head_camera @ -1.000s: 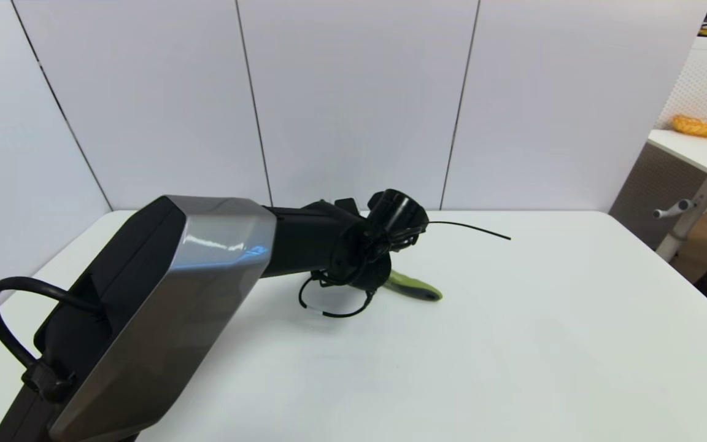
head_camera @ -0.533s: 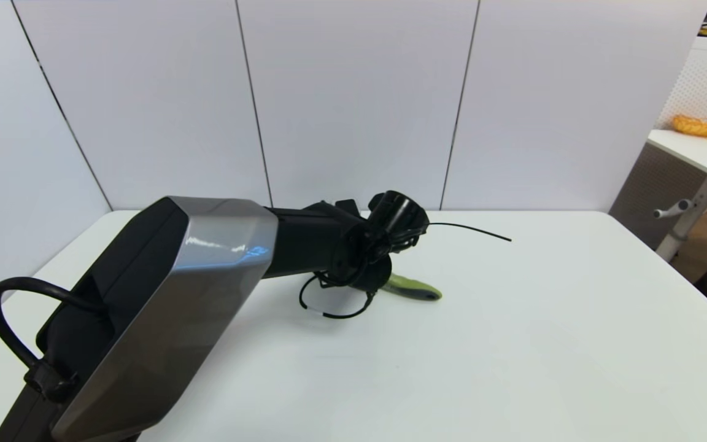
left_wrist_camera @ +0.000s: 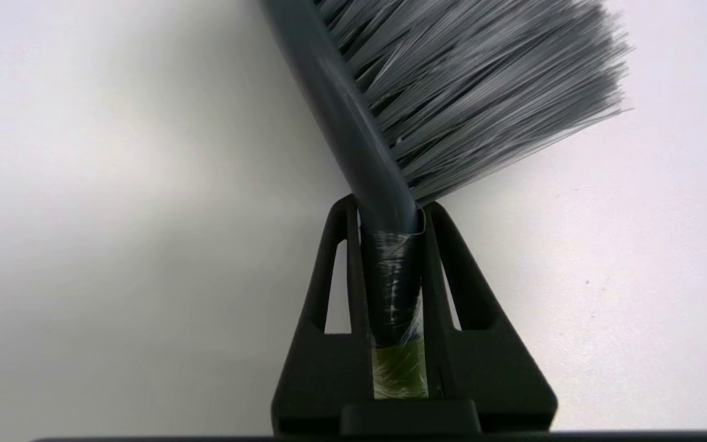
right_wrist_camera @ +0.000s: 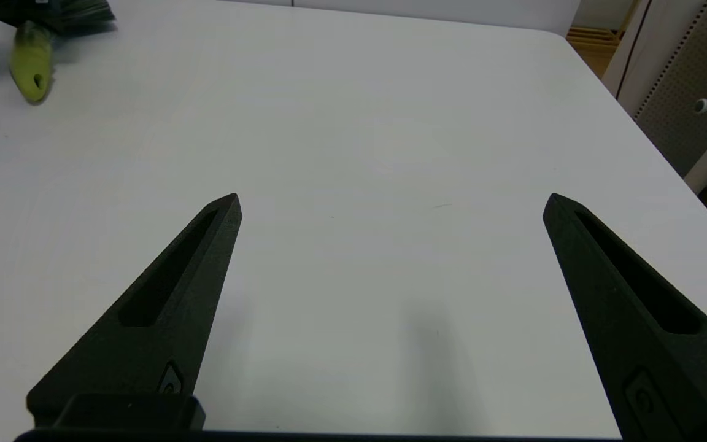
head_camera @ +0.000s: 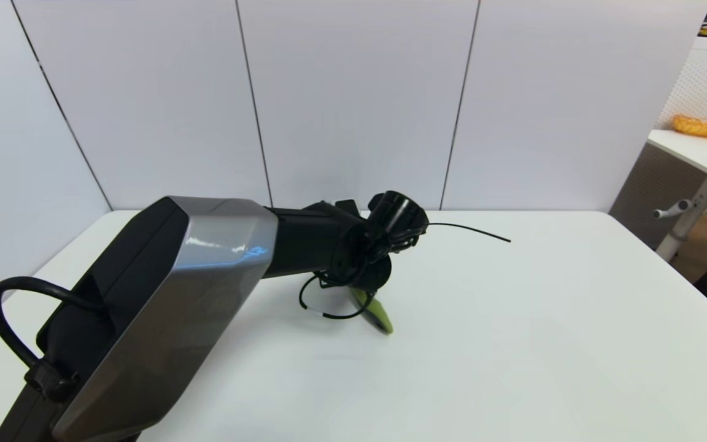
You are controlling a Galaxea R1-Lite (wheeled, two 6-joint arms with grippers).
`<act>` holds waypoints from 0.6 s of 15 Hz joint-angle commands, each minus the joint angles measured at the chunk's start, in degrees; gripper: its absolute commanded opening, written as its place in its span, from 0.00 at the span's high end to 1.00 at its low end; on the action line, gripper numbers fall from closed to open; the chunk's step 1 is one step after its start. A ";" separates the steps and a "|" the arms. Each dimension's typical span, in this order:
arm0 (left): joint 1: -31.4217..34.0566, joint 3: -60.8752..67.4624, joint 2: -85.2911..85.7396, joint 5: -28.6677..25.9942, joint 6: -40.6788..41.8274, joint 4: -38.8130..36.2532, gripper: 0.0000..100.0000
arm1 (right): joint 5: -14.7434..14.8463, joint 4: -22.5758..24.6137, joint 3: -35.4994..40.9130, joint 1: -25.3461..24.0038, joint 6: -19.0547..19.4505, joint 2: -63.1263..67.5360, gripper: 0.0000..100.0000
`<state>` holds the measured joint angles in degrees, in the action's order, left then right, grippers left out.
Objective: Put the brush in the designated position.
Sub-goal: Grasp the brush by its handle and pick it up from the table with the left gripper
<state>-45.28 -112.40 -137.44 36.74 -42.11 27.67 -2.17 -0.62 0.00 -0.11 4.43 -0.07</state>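
Observation:
My left gripper [left_wrist_camera: 388, 212] is shut on the clear neck of the brush [left_wrist_camera: 470, 80], whose dark bristles fan out beyond the fingertips just above the white tabletop. In the head view the left wrist hides the gripper and the brush head. Only the lime-green handle [head_camera: 378, 313] sticks out below the wrist, angled toward the table's front. The right wrist view shows that handle [right_wrist_camera: 30, 61] far off. My right gripper [right_wrist_camera: 390, 202] hangs open over bare table with nothing between its fingers. No mark for the designated position shows on the table [head_camera: 544, 344].
A thin black cable [head_camera: 470, 230] sticks out from my left wrist, in front of the white wall panels. A side table with an orange basket [head_camera: 697, 126] stands off to the right. My left arm's grey housing [head_camera: 163, 319] fills the near left.
The brush has swung in my left gripper: its green handle pointed right along the table before and now points toward the front. The arm itself has barely moved.

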 commanded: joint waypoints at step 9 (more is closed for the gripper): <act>1.68 0.42 5.07 0.79 2.56 5.29 1.00 | -0.03 0.09 0.09 0.02 0.06 0.07 0.00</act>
<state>-44.29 -112.26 -135.19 37.21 -39.46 31.00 -2.17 -0.60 0.00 -0.11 4.43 -0.07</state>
